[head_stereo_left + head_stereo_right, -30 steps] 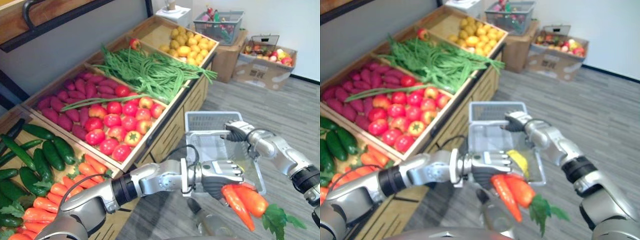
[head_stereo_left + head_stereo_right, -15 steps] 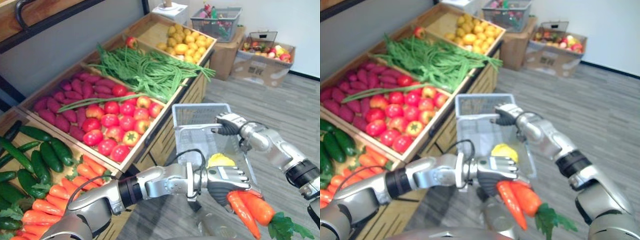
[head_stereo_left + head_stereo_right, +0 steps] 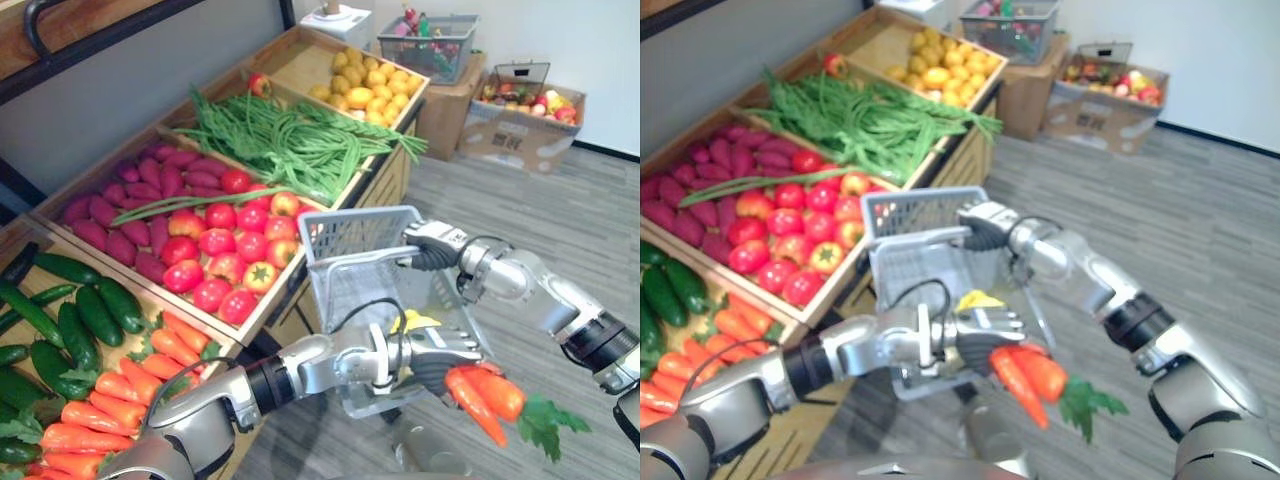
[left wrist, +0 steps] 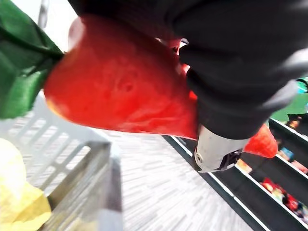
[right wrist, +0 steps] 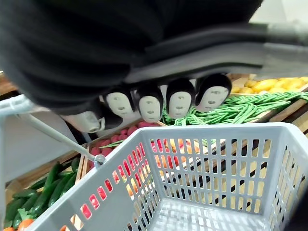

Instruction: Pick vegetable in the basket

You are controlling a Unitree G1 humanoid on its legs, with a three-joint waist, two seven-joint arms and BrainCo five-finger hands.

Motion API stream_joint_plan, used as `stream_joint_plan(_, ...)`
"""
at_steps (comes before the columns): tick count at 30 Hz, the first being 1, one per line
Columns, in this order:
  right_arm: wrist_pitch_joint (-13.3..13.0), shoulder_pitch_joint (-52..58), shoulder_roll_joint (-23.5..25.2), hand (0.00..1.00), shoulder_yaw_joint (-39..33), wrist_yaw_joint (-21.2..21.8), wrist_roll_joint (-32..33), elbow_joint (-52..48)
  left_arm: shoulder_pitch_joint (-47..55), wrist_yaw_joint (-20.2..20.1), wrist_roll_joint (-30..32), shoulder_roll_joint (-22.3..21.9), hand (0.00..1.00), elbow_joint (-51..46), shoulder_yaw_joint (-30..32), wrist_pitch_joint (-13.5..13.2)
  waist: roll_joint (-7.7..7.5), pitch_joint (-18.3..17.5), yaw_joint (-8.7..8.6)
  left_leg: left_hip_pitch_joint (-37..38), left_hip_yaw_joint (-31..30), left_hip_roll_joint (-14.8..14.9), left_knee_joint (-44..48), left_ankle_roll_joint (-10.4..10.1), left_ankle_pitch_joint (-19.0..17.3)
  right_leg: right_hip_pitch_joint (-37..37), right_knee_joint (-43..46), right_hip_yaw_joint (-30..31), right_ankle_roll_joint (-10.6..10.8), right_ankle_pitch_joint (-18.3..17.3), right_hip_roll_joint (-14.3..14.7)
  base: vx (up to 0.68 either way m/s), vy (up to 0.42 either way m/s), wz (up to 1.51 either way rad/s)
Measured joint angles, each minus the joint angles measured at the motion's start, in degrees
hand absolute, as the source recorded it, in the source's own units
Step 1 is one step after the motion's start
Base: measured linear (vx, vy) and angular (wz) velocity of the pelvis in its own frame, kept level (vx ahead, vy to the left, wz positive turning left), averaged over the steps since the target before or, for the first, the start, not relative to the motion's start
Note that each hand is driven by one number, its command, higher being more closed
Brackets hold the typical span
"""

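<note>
Below the right robot hand (image 3: 432,243), its fingers curled round the handle, hung the grey basket (image 3: 350,255). Just beside that basket's near rim, the left robot hand (image 3: 438,358) was clamped on leafy orange carrots (image 3: 482,393), outside the basket.

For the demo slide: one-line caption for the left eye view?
Left hand grips carrots by the grey basket held by the right hand, next to a vegetable stand.

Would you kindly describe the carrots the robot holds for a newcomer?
Find the long wooden produce stand, then the pale grey plastic basket in front. Beside it, the left robot hand grips leafy orange carrots, aloft, unlike those lying in the stand.
</note>
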Motion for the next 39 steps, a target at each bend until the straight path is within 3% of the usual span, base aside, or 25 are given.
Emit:
stream_joint_plan(6,0.0,-0.1,0.0,1.00,0.3,1.7,0.6,-1.2,0.4,2.3,5.6,-1.6,1.00,8.8,4.8,2.2,-0.17,0.1,0.08,0.0,0.0,0.0,0.0,0.0,0.0,0.0,0.0,0.0,0.0,0.0,0.0,0.00,0.000,0.00)
stream_joint_plan(12,0.0,-0.1,-0.1,1.00,0.4,3.1,0.8,-2.1,1.3,5.1,9.6,-4.2,1.00,15.5,10.9,3.6,-1.33,0.0,0.09,0.0,0.0,0.1,0.0,0.0,0.0,0.0,0.0,-0.1,0.0,0.0,0.0,0.00,0.000,0.00)
stream_joint_plan(22,0.0,0.4,-2.0,1.00,0.4,4.1,3.1,-2.9,1.3,7.9,10.8,-5.0,1.00,20.6,18.4,5.7,-1.75,0.1,0.20,-0.4,-0.2,0.4,0.1,0.0,0.0,-0.2,-0.1,-0.4,0.0,0.0,0.1,0.00,0.000,0.00)
stream_joint_plan(23,0.0,0.6,-2.4,1.00,0.4,4.1,3.1,-3.2,1.3,8.0,11.5,-5.0,0.00,20.6,18.9,5.7,-1.75,0.1,0.21,-0.5,-0.2,0.4,0.1,0.0,0.0,-0.3,-0.1,-0.4,0.0,0.0,0.1,0.00,0.000,0.00)
stream_joint_plan(30,0.0,3.9,-2.7,1.00,0.4,4.4,3.1,-5.3,1.3,8.3,14.4,-5.0,0.00,25.1,21.0,6.8,-3.05,-0.1,0.97,-1.3,-0.3,0.5,0.1,-0.2,-0.2,-0.9,-0.5,-0.4,-0.1,0.0,0.1,0.00,0.000,0.00)
stream_joint_plan(39,0.3,4.1,-2.7,1.00,0.4,5.3,3.2,-6.5,1.3,8.3,14.5,-5.0,0.00,25.5,22.2,6.9,-3.22,-0.1,1.78,-1.3,-0.3,0.3,0.0,-0.1,-0.2,-0.8,-0.5,-0.4,-0.4,0.3,0.0,0.00,0.000,0.00)
